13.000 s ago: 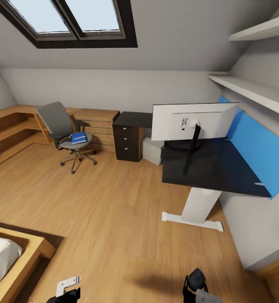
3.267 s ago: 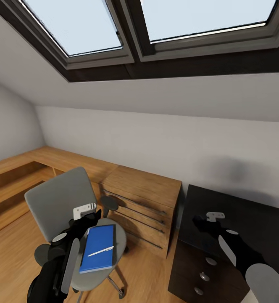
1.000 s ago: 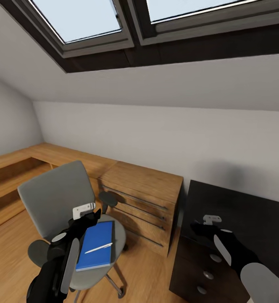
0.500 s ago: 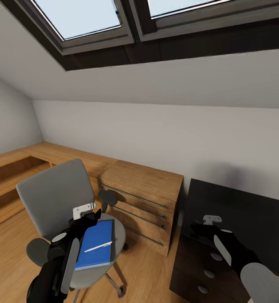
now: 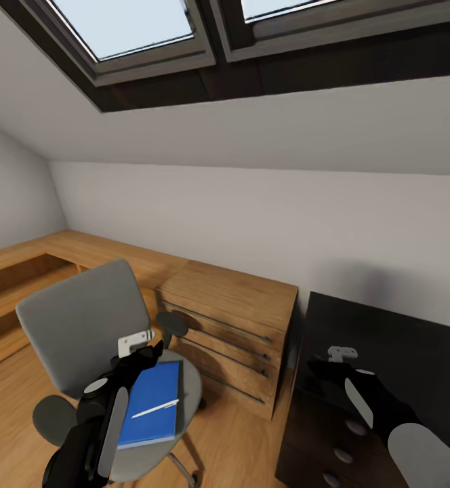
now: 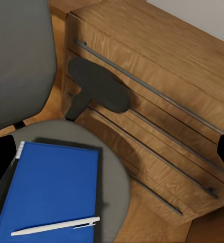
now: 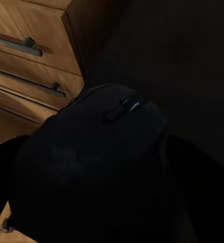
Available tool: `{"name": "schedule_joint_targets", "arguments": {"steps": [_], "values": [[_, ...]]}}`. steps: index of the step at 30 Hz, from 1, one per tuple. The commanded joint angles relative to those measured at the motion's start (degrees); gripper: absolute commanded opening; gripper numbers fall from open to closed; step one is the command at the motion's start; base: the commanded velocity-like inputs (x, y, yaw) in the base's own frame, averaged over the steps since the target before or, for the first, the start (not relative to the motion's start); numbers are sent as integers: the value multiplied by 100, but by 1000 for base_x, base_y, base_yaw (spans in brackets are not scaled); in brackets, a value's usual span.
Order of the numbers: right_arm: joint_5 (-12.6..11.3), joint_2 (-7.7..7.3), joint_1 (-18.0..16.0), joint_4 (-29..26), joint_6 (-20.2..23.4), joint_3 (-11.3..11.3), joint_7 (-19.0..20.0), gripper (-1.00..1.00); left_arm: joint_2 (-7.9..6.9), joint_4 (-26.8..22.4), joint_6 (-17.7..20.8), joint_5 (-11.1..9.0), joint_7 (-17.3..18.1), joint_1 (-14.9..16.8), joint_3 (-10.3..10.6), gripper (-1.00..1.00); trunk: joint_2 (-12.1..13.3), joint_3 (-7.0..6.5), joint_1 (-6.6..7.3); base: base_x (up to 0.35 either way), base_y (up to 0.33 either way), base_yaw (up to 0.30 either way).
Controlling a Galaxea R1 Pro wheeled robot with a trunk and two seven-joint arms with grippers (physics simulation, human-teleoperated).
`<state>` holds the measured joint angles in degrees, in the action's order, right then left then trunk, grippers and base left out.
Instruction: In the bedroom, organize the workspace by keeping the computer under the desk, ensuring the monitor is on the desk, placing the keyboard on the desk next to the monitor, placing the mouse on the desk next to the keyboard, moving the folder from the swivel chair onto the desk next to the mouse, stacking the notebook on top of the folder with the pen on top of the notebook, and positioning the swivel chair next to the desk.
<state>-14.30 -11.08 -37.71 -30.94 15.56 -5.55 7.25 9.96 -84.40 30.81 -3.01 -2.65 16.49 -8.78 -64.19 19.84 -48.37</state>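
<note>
The chair [image 5: 83, 339] stands on the wooden floor [image 5: 15, 379] just beside the wooden dresser [image 5: 232, 325], grey back upright, one dark armrest [image 6: 99, 83] close to the dresser's bar handles. On its round grey seat [image 6: 112, 167] lies a blue notebook [image 5: 149, 405]; whether a separate folder lies beneath it cannot be told. The pen [image 5: 155, 408] lies flat across the notebook's cover, pale and thin, also visible in the left wrist view [image 6: 56, 226].

The left gripper [image 5: 144, 349] hangs above the seat, just over the far edge of the notebook, not touching it. Its fingers appear at opposite borders of the wrist view, spread wide with nothing between them.

The black desk [image 5: 401, 339] stands just right of the dresser, with a narrow gap between them, its round-knobbed drawers below. The right gripper [image 5: 323, 366] is over the near corner of the desk top. The right wrist view shows the mouse [image 7: 91, 167], a dark rounded body with a scroll wheel, seated between the fingers, which are closed on it; the desk top lies dark beneath it.

Two skylights [image 5: 144, 27] are set in the sloped ceiling above.
</note>
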Motion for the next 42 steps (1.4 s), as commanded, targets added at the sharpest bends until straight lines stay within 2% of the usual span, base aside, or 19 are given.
{"name": "schedule_joint_targets", "arguments": {"steps": [1,16,17,32,39,42], "values": [[-54,-8,-2,-9,26,-34,-14,-100,4,-7,31,-33,-25,4,-5,100,-4,7,-3,251,0,0],[-47,-8,-3,-9,34,-42,-14,-100,4,-6,31,-33,-25,3,-5,100,-4,7,-3,27,0,0],[-47,-8,-5,-9,34,-42,-14,100,4,-6,31,-33,-25,3,-3,100,-4,7,-3,0,0,0],[-46,-13,0,-17,34,-42,-10,100,4,-6,31,-33,-25,3,-9,100,-4,7,-3,0,0,0],[-51,-22,0,-107,25,-27,8,100,4,-6,31,-33,-25,3,-9,100,277,-118,150,0,0,0],[-67,-38,1,-418,41,-4,16,100,4,-6,31,-34,-25,3,-9,100,397,-172,216,0,0,0]]}}
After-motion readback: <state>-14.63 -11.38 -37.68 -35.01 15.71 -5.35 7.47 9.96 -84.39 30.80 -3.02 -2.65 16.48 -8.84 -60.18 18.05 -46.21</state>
